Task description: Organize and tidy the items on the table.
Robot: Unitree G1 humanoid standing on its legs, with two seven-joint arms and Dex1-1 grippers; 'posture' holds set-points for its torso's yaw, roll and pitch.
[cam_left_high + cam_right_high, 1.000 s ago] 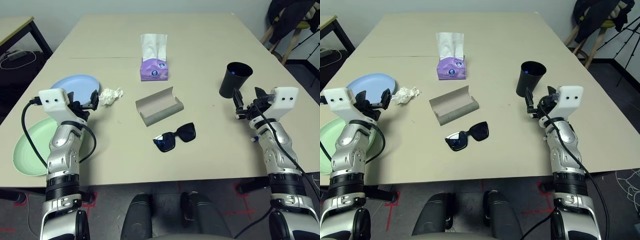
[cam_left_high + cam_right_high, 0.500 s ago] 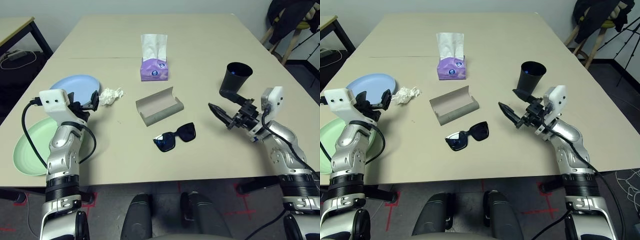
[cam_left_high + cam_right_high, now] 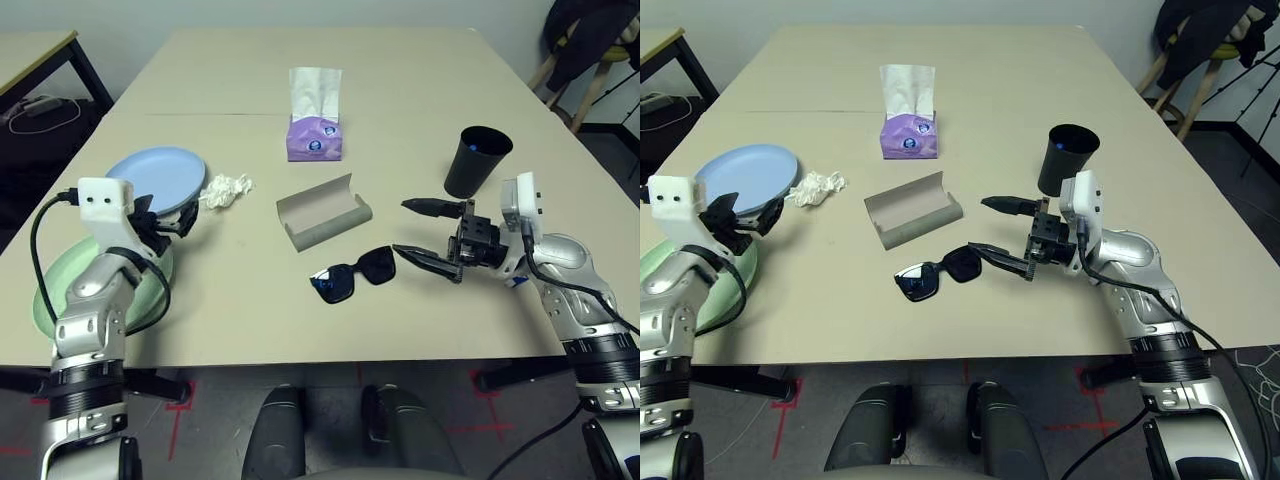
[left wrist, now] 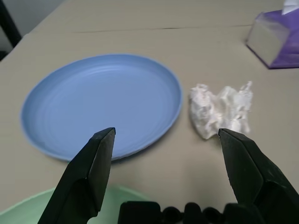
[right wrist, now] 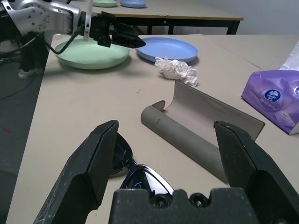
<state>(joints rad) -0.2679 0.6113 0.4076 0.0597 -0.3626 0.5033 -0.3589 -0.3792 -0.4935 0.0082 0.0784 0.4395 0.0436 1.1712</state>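
Observation:
My right gripper (image 3: 416,231) stands open just right of the black sunglasses (image 3: 352,275), one finger behind the other, pointing at them. Behind the sunglasses the grey glasses case (image 3: 322,212) lies open. The black cup (image 3: 477,160) stands upright behind my right wrist. My left gripper (image 3: 170,213) is open at the near edge of the light blue plate (image 4: 100,105), with the crumpled white tissue (image 4: 219,109) just beyond one fingertip. The pale green plate (image 3: 50,295) lies partly under my left forearm. A small pen (image 3: 513,283) peeks out beneath my right forearm.
The purple tissue box (image 3: 315,138) stands behind the case, near the table's seam (image 3: 200,115). A smaller wood-edged table (image 3: 40,50) is at the far left, and a chair with dark clothing (image 3: 590,45) at the far right. Bare tabletop lies beyond the seam.
My right arm swung inward from beside the cup to the sunglasses, its fingers now turned sideways. My left arm drew back and outward a little. The camera shifted slightly.

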